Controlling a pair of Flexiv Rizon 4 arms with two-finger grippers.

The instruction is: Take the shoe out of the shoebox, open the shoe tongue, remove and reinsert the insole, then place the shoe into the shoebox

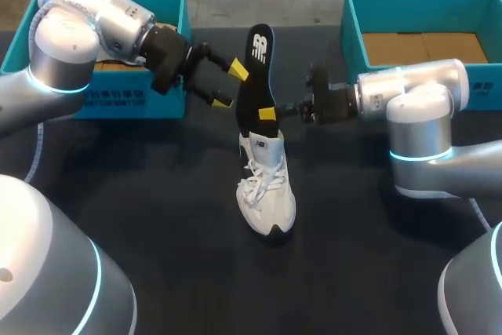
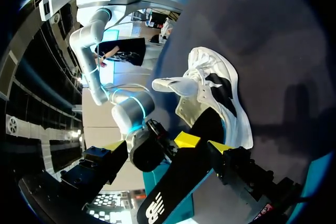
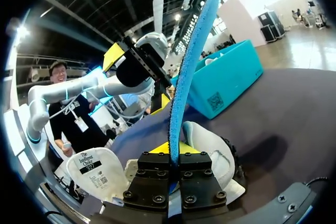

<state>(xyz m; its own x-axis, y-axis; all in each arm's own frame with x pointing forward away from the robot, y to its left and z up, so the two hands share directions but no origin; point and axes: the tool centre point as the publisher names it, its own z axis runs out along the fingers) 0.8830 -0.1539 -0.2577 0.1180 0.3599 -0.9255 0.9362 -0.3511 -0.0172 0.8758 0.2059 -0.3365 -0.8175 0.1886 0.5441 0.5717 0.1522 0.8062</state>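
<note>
Head view: shoe (image 1: 267,194) sits on the table (image 1: 157,225). The insole (image 1: 255,76) stands upright with its lower end at the shoe's opening, pinched low by the right gripper (image 1: 271,113). The left gripper (image 1: 230,85) is spread near its upper half. Left wrist view: insole lies between the open fingers. Right wrist view: 2 fingers are pressed onto the insole. Risk: nothing holds the shoe, so pushing the insole in could tip it, or the insole could pivot in the pinch.

My black table (image 1: 157,217) carries a white sneaker (image 1: 267,194) standing upright near its middle, toe toward me. The teal left shoebox (image 1: 118,103) and right shoebox (image 1: 354,29) sit at its far edge, well apart.
</note>
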